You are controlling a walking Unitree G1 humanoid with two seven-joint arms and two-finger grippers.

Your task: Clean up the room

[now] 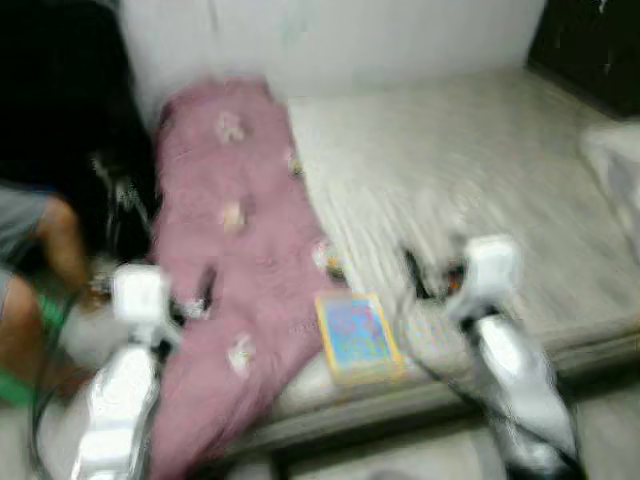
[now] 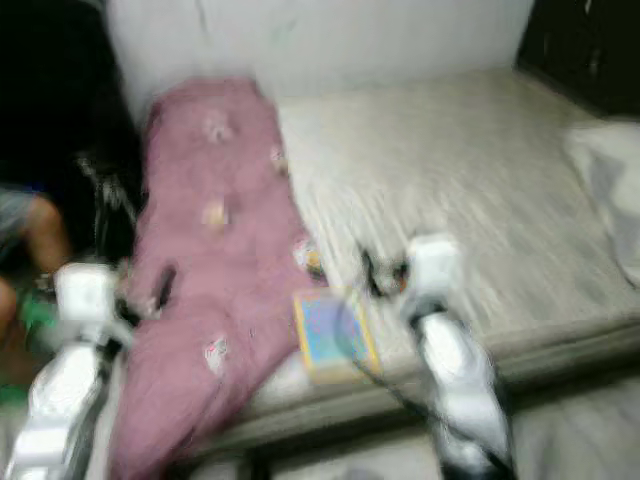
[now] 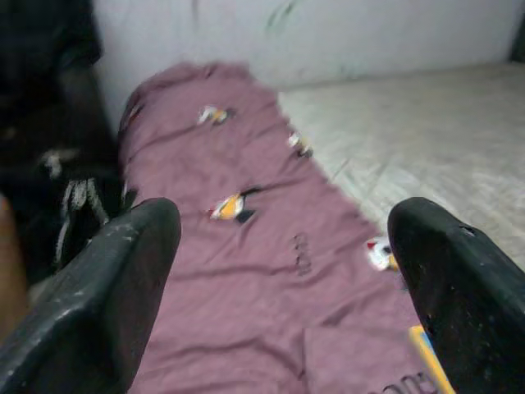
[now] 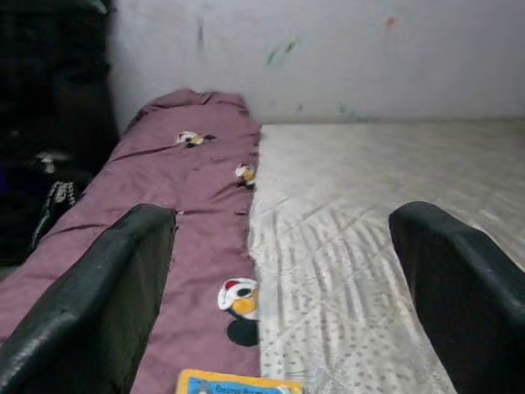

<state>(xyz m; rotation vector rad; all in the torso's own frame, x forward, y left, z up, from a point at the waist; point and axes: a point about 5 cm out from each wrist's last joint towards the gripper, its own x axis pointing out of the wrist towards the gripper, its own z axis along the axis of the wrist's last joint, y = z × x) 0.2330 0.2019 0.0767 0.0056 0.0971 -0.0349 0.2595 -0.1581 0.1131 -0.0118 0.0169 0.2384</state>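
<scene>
A mauve blanket [image 1: 235, 260] with small cartoon patches lies along the left side of a bed with a pale quilted mattress [image 1: 480, 170]. A colourful picture book [image 1: 357, 337] rests near the bed's front edge, beside the blanket. My left gripper [image 3: 283, 271] is open above the blanket's lower part, with nothing between its fingers. My right gripper [image 4: 283, 279] is open over the mattress just right of the book, empty too. Both head views are blurred by motion.
A person's bare legs [image 1: 35, 270] are at the far left, next to dark clutter [image 1: 70, 130]. A white cloth or pillow [image 1: 615, 165] lies at the bed's right edge. A white wall [image 1: 330, 40] backs the bed.
</scene>
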